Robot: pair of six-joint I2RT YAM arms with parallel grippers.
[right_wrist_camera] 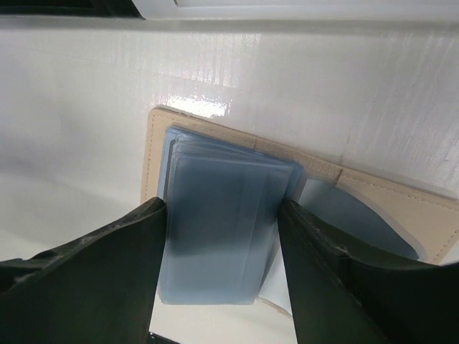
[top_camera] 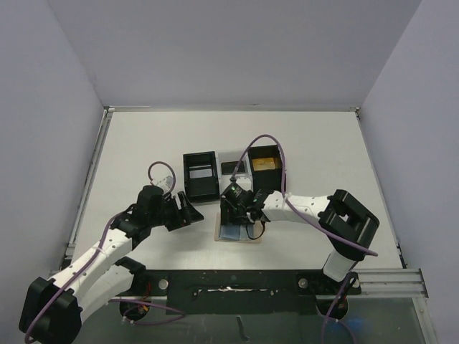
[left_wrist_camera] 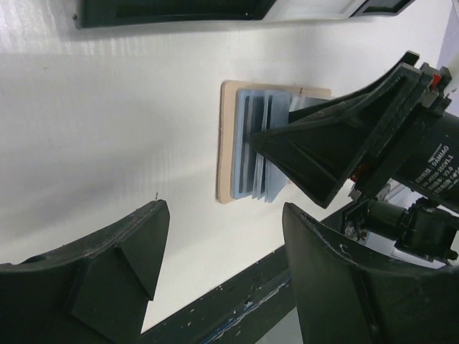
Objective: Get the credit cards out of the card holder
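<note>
Right gripper [right_wrist_camera: 221, 211] straddles the credit cards [right_wrist_camera: 219, 172] at 9 o'clock on the card holder [right_wrist_camera: 405, 208], grip unclear; it should pinch squarely.

Black compartment tray [top_camera: 203, 190], white table [top_camera: 143, 158]

A robotics lab cell: white table [top_camera: 143, 143] boxed by plain grey walls [top_camera: 237, 50] at nine, twelve and three o'clock, robot arms [top_camera: 301, 206] bolted to a metal rail [top_camera: 391, 276] at six.
</note>
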